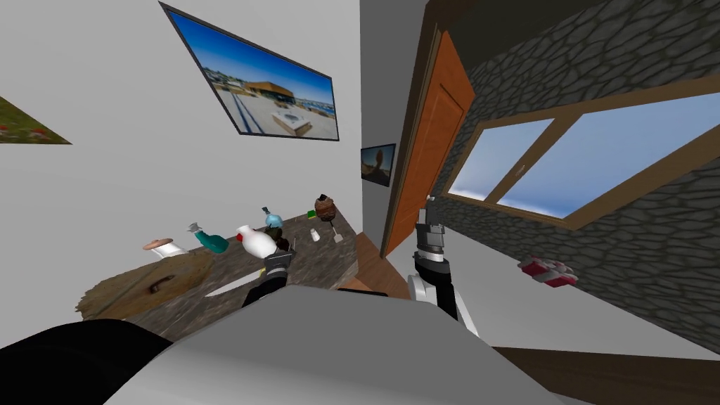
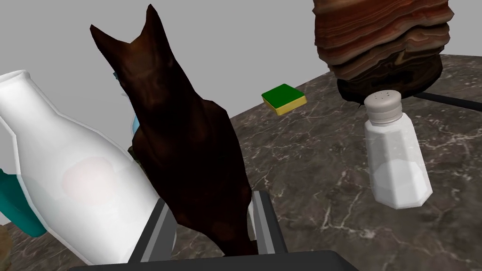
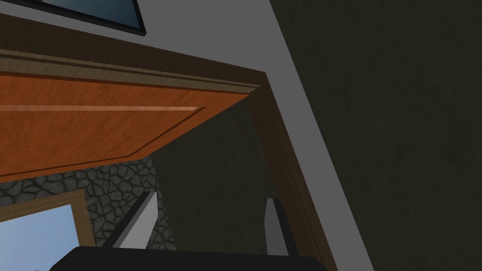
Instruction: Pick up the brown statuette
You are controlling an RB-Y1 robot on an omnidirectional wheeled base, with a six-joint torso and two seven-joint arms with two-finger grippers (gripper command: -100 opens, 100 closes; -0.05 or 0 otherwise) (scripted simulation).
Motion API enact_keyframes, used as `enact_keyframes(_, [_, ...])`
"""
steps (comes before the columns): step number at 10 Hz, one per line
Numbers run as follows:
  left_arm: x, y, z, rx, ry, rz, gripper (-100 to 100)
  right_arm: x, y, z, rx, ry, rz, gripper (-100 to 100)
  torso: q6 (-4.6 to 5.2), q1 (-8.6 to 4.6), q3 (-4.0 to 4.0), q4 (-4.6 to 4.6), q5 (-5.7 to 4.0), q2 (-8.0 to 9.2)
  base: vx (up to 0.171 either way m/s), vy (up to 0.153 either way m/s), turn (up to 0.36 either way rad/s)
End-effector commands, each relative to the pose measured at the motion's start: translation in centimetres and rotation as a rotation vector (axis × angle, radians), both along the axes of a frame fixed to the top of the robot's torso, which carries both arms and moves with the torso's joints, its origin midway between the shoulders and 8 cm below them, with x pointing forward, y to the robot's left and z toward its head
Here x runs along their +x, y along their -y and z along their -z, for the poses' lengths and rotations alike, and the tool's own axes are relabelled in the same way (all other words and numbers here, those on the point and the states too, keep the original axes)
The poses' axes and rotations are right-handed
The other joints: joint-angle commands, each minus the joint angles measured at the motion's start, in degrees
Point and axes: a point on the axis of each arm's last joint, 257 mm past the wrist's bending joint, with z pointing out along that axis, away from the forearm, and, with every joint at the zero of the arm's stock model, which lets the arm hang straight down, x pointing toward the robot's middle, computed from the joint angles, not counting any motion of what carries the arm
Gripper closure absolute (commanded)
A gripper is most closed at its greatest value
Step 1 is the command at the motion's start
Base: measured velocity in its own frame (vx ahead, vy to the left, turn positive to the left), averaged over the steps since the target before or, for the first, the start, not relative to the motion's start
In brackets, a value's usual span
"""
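Note:
The dark brown statuette [image 2: 188,155], with two pointed ears, stands on the dark marbled counter [image 2: 320,155] right against a white bottle [image 2: 80,179]. My left gripper [image 2: 212,202] is shut on the statuette, one finger pressing each side of its base. The head view shows the statuette [image 1: 282,243] as a small dark shape just beyond the left gripper [image 1: 279,259]. My right gripper [image 1: 425,207] is raised off to the right by the orange door [image 1: 432,155]. In its wrist view the right gripper [image 3: 212,198] stands open with nothing between its fingers.
A salt shaker [image 2: 395,160], a green-and-yellow sponge [image 2: 284,98] and a layered brown stone-like piece [image 2: 381,42] stand further along the counter. A teal bottle [image 1: 211,241], a knife [image 1: 228,285] and a wooden board [image 1: 148,281] lie to the left.

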Motion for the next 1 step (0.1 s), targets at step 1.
enact_keyframes(1, [0.00,0.00,0.00,0.000,0.000,0.000,0,0.00,0.00,0.00,0.000,0.000,0.000,0,0.00,0.00,0.00,0.00,0.00,0.00,0.003,0.006,0.000])
